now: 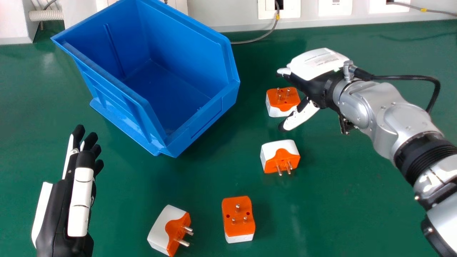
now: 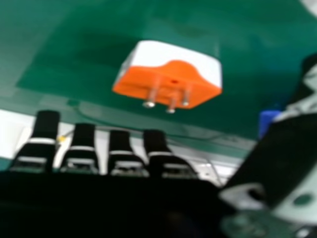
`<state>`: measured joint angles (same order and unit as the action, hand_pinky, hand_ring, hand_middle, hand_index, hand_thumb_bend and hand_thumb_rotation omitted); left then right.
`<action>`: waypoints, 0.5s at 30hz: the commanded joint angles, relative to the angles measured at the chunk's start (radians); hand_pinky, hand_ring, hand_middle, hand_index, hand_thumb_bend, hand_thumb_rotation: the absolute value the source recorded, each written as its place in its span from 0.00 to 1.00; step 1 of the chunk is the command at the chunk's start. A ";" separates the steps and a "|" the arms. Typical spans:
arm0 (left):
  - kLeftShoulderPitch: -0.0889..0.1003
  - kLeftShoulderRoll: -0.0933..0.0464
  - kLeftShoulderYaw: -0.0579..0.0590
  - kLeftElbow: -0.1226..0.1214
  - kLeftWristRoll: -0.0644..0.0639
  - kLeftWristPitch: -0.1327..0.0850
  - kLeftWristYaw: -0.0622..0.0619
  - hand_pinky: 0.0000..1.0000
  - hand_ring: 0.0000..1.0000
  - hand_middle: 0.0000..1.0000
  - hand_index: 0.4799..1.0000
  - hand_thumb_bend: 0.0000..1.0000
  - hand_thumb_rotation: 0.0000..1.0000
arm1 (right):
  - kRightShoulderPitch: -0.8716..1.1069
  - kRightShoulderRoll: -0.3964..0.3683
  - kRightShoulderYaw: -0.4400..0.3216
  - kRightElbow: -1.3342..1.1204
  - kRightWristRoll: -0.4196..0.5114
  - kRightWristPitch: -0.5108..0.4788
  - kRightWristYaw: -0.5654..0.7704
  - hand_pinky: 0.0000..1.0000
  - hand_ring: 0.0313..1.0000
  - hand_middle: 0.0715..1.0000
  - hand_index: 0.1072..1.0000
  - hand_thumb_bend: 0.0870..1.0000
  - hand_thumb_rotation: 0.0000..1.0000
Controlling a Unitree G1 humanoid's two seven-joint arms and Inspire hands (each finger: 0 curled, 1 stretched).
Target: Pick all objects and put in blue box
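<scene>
Four plug adapters (image 1: pixel 281 151) are scattered over the green table (image 1: pixel 357 214), all outside the blue box (image 1: pixel 150 103) sitting far left. The farthest adapter (image 1: pixel 282 98) is kinda framed by the right hand (image 1: pixel 317 66), fingers straight and held well apart from the thumb. Near left, the left hand (image 1: pixel 80 200) is parked, fingers loosely straight, close together.

- Left hand (image 1: pixel 80 200): black body, smooth white panels, black tips on the fingers (image 1: pixel 78 132)
- Right hand (image 1: pixel 316 66): white rounded back cover with faint small print, black underneath
- Right thumb (image 1: pixel 301 116): white with a black tip
- Right arm (image 1: pixel 403 119): shiny silver, rounded casings dotted with small screws
- Black ribbed band (image 1: pixel 426 150) around that arm
- Black cable (image 1: pixel 407 77) looping from a silver ridged fitting (image 1: pixel 347 71) by the wrist
</scene>
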<state>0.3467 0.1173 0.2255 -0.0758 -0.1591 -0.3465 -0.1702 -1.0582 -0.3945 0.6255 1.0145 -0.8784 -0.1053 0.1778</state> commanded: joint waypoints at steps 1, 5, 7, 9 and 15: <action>0.010 0.001 0.006 -0.030 -0.011 -0.004 0.000 0.96 0.97 0.98 1.00 0.71 1.00 | -0.041 -0.002 0.001 -0.002 -0.002 -0.011 -0.025 0.83 0.92 0.94 0.90 0.47 0.53; 0.014 0.001 0.005 -0.038 -0.009 -0.001 0.001 0.96 0.97 0.98 1.00 0.71 1.00 | -0.038 0.005 0.005 0.020 -0.002 -0.019 -0.036 0.82 0.92 0.94 0.90 0.48 0.54; 0.014 0.001 0.006 -0.039 -0.009 0.001 0.001 0.96 0.97 0.98 1.00 0.71 1.00 | -0.036 0.007 0.009 0.028 -0.002 -0.022 -0.039 0.82 0.92 0.93 0.90 0.48 0.54; 0.016 0.000 0.007 -0.043 -0.010 0.003 0.001 0.96 0.97 0.98 1.00 0.71 1.00 | -0.034 0.009 0.012 0.030 -0.001 -0.021 -0.038 0.82 0.92 0.93 0.89 0.48 0.54; 0.021 0.002 0.009 -0.053 -0.014 0.010 0.002 0.96 0.97 0.98 1.00 0.71 1.00 | -0.034 0.014 0.021 0.042 -0.002 -0.016 -0.034 0.82 0.92 0.93 0.88 0.48 0.54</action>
<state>0.3615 0.1170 0.2261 -0.1009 -0.1592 -0.3353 -0.1698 -1.0581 -0.3804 0.6454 1.0608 -0.8784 -0.1214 0.1592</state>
